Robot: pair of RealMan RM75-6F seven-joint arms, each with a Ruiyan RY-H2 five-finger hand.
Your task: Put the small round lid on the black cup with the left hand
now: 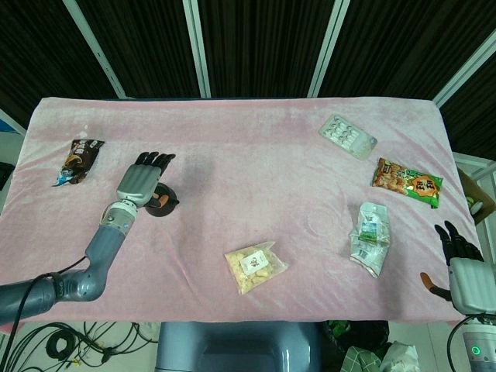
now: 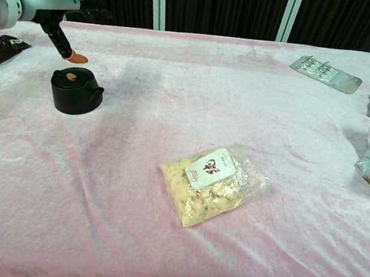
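The small round black lid with its tan knob (image 2: 73, 77) sits on the squat black cup (image 2: 75, 94). My left hand (image 1: 142, 180) hovers above, fingers spread, empty; dropping carelessly could knock it askew.
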